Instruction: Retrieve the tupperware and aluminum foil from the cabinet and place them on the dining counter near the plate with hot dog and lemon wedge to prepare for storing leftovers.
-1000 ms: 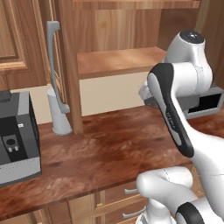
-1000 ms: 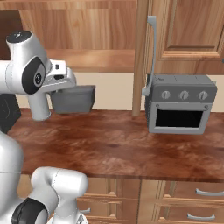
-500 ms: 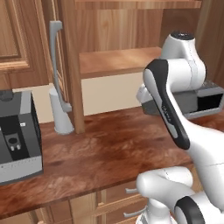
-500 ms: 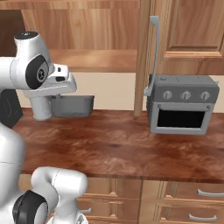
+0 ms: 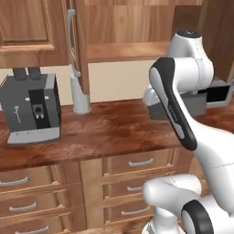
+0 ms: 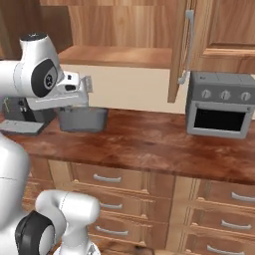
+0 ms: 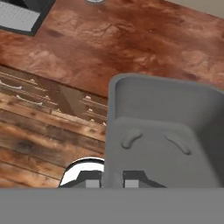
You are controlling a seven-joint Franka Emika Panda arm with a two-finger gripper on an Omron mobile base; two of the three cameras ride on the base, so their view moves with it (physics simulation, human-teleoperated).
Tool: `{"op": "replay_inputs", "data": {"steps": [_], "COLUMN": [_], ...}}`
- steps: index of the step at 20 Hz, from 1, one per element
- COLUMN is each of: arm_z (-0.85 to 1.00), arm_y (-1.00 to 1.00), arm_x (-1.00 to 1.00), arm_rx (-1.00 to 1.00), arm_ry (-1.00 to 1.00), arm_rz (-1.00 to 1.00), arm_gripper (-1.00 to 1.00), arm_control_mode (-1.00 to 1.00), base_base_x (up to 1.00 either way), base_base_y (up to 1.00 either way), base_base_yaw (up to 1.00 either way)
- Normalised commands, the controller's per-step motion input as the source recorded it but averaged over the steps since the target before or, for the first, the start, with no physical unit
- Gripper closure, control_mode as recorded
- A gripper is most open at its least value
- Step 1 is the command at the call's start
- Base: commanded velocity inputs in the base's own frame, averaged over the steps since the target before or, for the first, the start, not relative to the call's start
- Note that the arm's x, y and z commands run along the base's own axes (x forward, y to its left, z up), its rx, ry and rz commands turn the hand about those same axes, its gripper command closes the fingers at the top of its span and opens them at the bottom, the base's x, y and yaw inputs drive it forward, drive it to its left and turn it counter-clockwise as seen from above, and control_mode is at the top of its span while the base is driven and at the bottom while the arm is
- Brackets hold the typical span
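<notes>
Since a second ago the whole scene has slid sideways in both base views, so the base has driven; the coffee machine (image 5: 33, 107) now sits fully in the left base picture and the toaster oven (image 6: 222, 103) stands further right in the right one; the arm has kept the tub at about the same height.

Largest first: the cabinet (image 5: 123, 27) hangs open overhead, its plank shelf (image 6: 119, 56) bare where it shows, its door (image 6: 180, 47) swung out edge-on with the long grey bar handle (image 5: 72, 42) on it; below runs a reddish-brown wood-grain worktop (image 6: 149, 144) over drawer fronts (image 5: 137, 163); the coffee machine stands at the left end of it and the toaster oven at the right.

The tupperware (image 6: 82, 119) hangs upright from the gripper (image 7: 113, 179), in the air, clear of the worktop; in the hand view its grey near wall (image 7: 148, 153) rises between the two dark fingertips (image 7: 92, 178), which are pressed together on that wall, one inside, one outside.
</notes>
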Motion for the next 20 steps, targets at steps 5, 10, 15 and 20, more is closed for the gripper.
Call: {"op": "replay_inputs", "data": {"steps": [5, 10, 15, 20], "arm_z": [0.0, 0.0, 0.0, 0.0], "arm_y": [0.0, 0.0, 0.0, 0.0], "arm_x": [0.0, 0.0, 0.0, 0.0], "arm_rx": [0.0, 0.0, 0.0, 0.0], "arm_ry": [0.0, 0.0, 0.0, 0.0], "arm_rz": [0.0, 0.0, 0.0, 0.0], "arm_gripper": [1.0, 1.0, 1.0, 1.0], "arm_control_mode": [1.0, 1.0, 1.0, 1.0], "base_base_x": [-0.83, -0.35, -0.02, 0.0], "base_base_y": [0.11, 0.39, 0.46, 0.33], "base_base_yaw": [0.36, 0.61, 0.79, 0.9]}}
